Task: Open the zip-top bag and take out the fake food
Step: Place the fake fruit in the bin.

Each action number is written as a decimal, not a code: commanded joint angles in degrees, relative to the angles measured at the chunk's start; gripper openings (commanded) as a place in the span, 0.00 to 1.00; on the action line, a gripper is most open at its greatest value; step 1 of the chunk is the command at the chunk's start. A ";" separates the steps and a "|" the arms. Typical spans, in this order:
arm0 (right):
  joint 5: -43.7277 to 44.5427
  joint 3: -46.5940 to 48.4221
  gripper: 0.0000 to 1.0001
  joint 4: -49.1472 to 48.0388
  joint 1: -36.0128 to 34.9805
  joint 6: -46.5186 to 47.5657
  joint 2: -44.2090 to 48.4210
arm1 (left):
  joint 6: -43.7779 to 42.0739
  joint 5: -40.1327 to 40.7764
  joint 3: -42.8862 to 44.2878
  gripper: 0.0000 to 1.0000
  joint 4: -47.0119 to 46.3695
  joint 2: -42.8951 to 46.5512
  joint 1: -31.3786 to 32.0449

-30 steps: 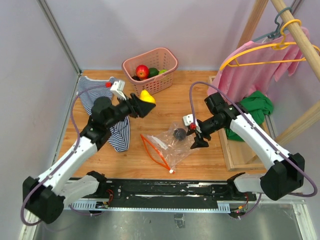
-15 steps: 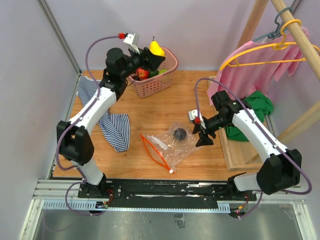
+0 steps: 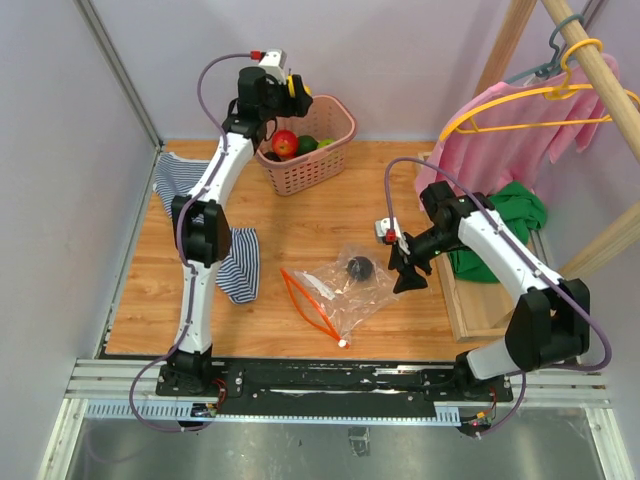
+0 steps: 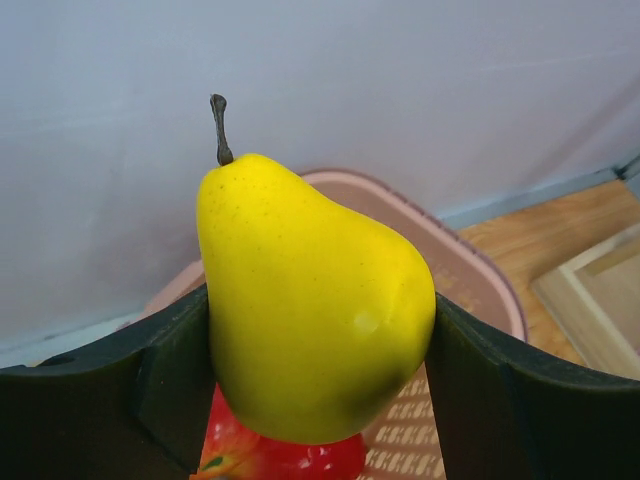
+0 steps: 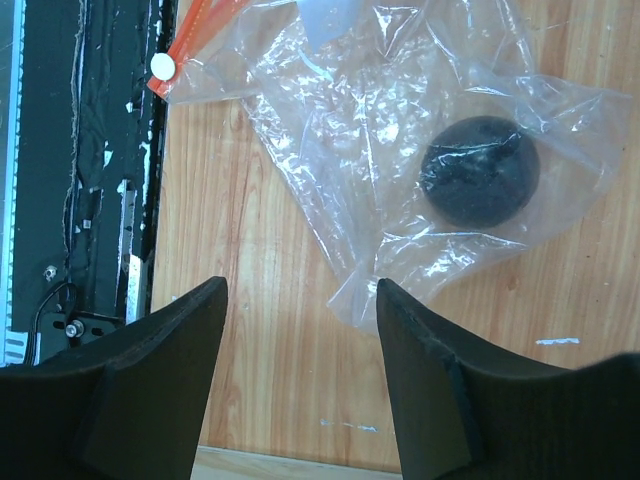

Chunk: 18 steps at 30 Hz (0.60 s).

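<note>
Currently the left tool (image 3: 291, 88) is gripping the yellow pear (image 4: 315, 300) across its broad lower body, one dark finger pressing on each side and the stem pointing up. It is holding the pear in the air above the pink basket (image 3: 338, 139) at the far edge of the counter (image 3: 300, 215). A red apple (image 3: 285, 142) and a green fruit (image 3: 308, 144) are lying inside that basket. The zip-top bag (image 3: 350, 288) is lying flat and crinkled on the counter near its middle, with its red-orange zip strip (image 3: 305, 300) looping toward the near edge. One dark round fruit (image 5: 479, 170) is sitting inside the bag, at the end away from the strip. The right tool (image 5: 300, 385) is hanging above the bare wood just beside that end, its jaws standing wide and gripping nothing. A striped cloth (image 3: 235, 262) is lying crumpled on the left side of the counter.
</note>
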State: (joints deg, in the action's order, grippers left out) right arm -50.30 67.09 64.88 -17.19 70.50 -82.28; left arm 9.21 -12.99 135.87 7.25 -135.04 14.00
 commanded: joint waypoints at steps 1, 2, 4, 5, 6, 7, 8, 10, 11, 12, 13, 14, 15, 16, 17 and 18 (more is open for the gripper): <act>0.51 2.81 0.62 2.90 1.43 0.16 -2.65 | -1.77 3.35 1.99 0.51 2.11 -1.13 0.15; 0.75 3.04 0.62 3.04 1.43 0.16 -3.31 | -1.86 3.48 2.11 0.51 1.86 -1.63 0.15; 1.05 3.05 0.62 3.08 1.40 0.16 -4.11 | -2.36 4.49 2.87 0.52 1.95 -2.85 0.15; 1.08 3.16 0.61 3.10 1.44 0.15 -4.31 | -2.62 5.04 3.19 0.52 2.11 -3.36 0.15; 1.08 3.14 0.61 3.14 1.46 0.17 -4.42 | -2.72 5.49 3.22 0.52 2.15 -3.65 0.15; 1.08 3.26 0.61 3.14 1.40 0.17 -4.51 | -2.93 5.86 3.21 0.53 2.16 -3.83 0.15; 1.15 3.31 0.61 3.13 1.44 0.16 -4.62 | -2.97 6.33 3.24 0.54 2.18 -4.09 0.15; 1.25 3.39 0.61 3.14 1.40 0.08 -4.86 | -3.01 7.04 3.26 0.56 1.99 -4.58 0.17; 1.26 3.42 0.61 3.08 1.39 0.15 -4.97 | -2.91 7.45 3.26 0.57 1.98 -4.73 0.22; 1.26 3.40 0.61 3.06 1.39 0.21 -4.99 | -2.81 7.99 3.26 0.57 1.98 -4.78 0.24; 1.19 3.42 0.61 3.07 1.43 0.24 -4.95 | -2.86 8.33 3.21 0.58 2.06 -4.86 0.24; 1.13 3.41 0.61 3.08 1.42 0.21 -4.99 | -2.88 8.50 3.23 0.60 2.11 -4.94 0.24; 1.17 3.41 0.61 3.07 1.45 0.17 -5.04 | -2.93 8.73 3.25 0.61 2.08 -5.03 0.24; 1.17 3.53 0.61 3.14 1.38 0.21 -5.03 | -2.89 8.86 3.26 0.64 2.08 -5.19 0.24; 1.17 3.51 0.61 3.14 1.39 0.17 -5.08 | -2.90 8.95 3.30 0.66 2.09 -5.37 0.24; 1.05 3.57 0.61 3.14 1.43 0.17 -5.15 | -2.82 9.05 3.34 0.69 2.07 -5.52 0.24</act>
State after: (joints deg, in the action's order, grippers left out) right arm -49.32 68.95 66.08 -17.19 70.52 -86.70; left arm 7.35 -5.63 136.64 10.28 -139.00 14.06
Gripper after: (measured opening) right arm 0.615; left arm 0.754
